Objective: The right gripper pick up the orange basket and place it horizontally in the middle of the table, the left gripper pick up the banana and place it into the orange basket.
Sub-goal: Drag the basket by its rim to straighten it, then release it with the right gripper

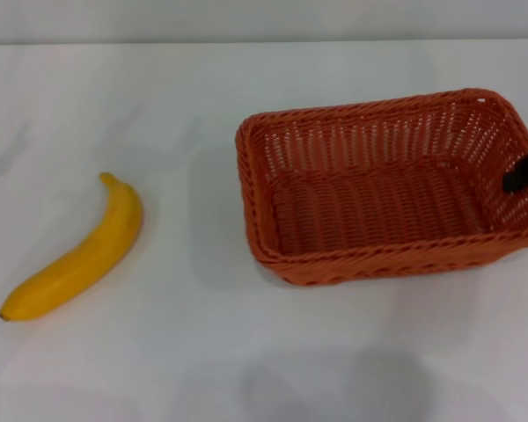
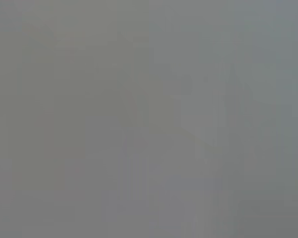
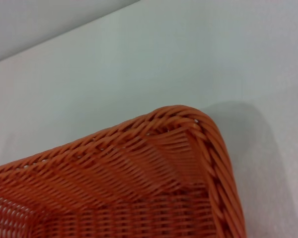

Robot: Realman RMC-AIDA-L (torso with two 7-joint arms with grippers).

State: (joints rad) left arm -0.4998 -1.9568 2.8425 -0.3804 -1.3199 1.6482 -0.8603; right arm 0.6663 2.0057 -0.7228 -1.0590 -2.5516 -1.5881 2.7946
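The orange basket (image 1: 387,185) lies lengthwise on the white table (image 1: 202,352), right of centre, empty. A black finger of my right gripper (image 1: 526,170) shows at the picture's right edge, inside the basket's right end wall. The right wrist view looks down on a corner of the orange basket (image 3: 139,183) with its braided rim. The yellow banana (image 1: 77,252) lies at the left on the table, stem pointing away from me, dark tip toward me. My left gripper is out of view; the left wrist view shows only plain grey.
The table's far edge (image 1: 264,41) meets a pale wall. White tabletop lies between the banana and the basket and in front of both.
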